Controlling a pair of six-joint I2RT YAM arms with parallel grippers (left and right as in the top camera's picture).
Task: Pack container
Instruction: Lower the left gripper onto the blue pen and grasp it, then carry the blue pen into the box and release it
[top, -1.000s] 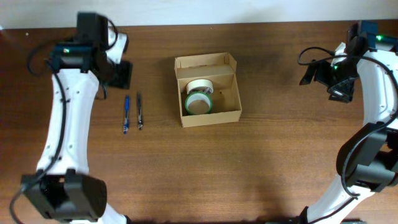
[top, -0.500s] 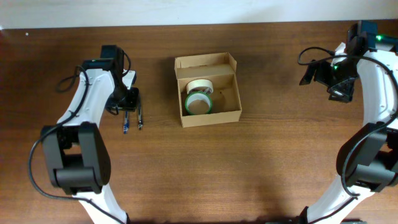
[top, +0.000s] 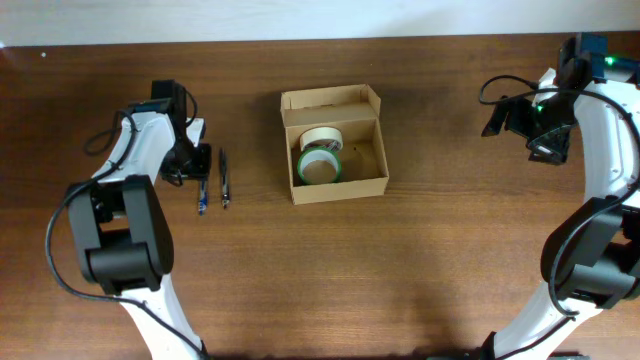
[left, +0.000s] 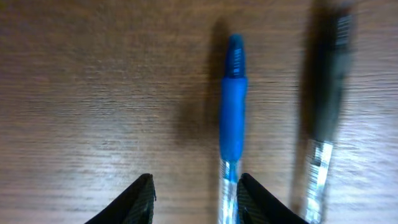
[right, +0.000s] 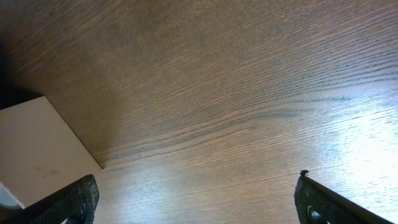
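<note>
Tan container (top: 350, 188), one blue pen (left: 233, 112), one black pen (left: 328, 93), brown wood-grain table (right: 217, 93)

**Materials and finishes: table, box, pens, arms**

Table (top: 400, 280): dark brown wood with a fine straight grain, smooth and semi-gloss, showing a pale glare patch in the right wrist view. Box (top: 338, 190): tan cardboard, matt, plain. Upper tape roll (top: 321, 135): cream, paper-like, matt. Lower tape roll (top: 320, 166): tan face with a green rim, finish too small to tell. Blue pen (left: 232, 106): smooth plastic, slightly glossy, with a clear barrel below the blue part. Black pen (left: 326, 93): dark plastic with a clear lower barrel, blurred. Arms (top: 608, 140): white moulded shells, smooth with a light sheen, and black joints. Left gripper (left: 196, 180) and right gripper (right: 196, 180): black fingers, matt, plastic-looking.
</note>
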